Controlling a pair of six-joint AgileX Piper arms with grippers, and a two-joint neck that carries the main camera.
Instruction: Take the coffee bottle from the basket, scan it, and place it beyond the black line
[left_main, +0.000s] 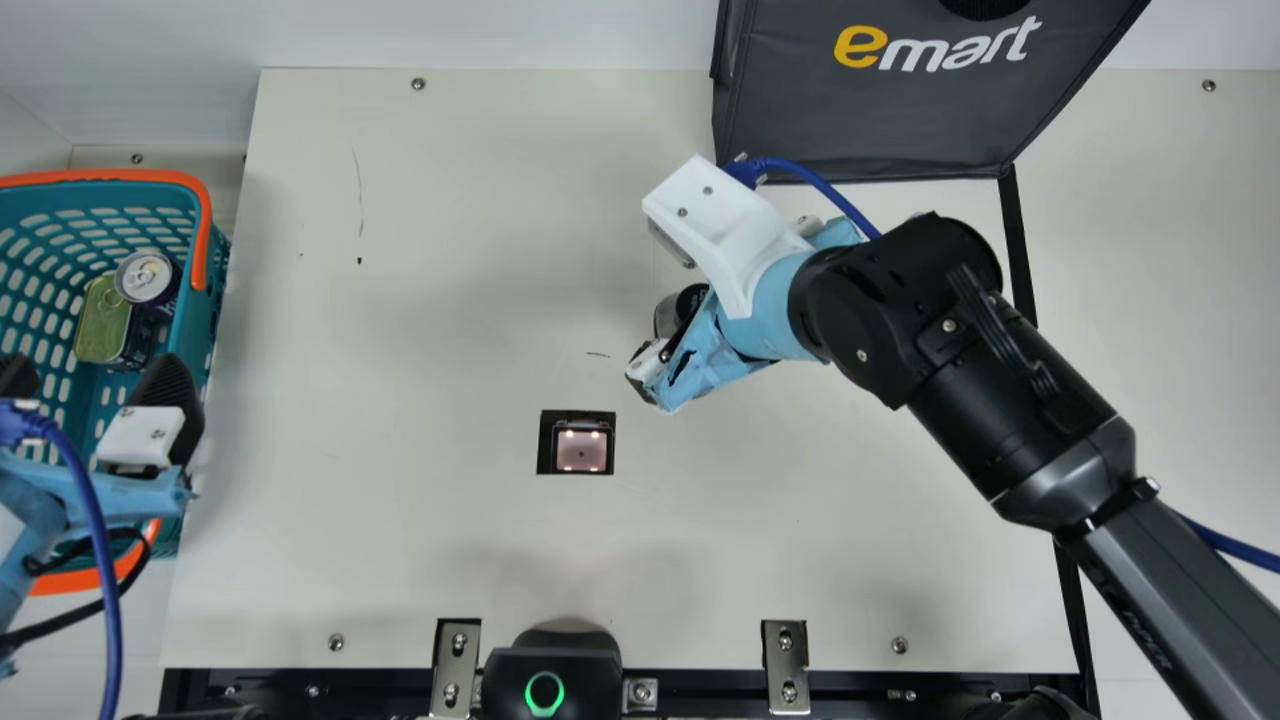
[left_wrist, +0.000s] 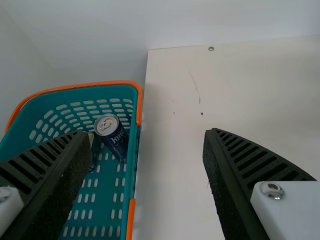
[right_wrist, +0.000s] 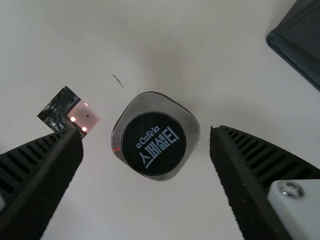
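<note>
Spread wide on both sides of the coffee bottle (right_wrist: 154, 142), the two ribbed fingers of the right claw (right_wrist: 145, 134) hold nothing; the claw is open, seemingly so that it can close around the bottle from above. The bottle stands upright on the worktop (left_main: 400, 350), which should make such a grip easy, though a crooked closing could tip it. Near it is the scanner (left_main: 582, 448), so little carrying seems needed for a scan; whether the scan is done, I cannot tell. Further out runs the black line (left_main: 1018, 240), with the bottle on the scanner's side of it, so the placing is not yet done. At the far side, the left claw (left_wrist: 146, 135) is also open and empty, by the basket (left_main: 200, 320), which holds cans upright against its wall.
</note>
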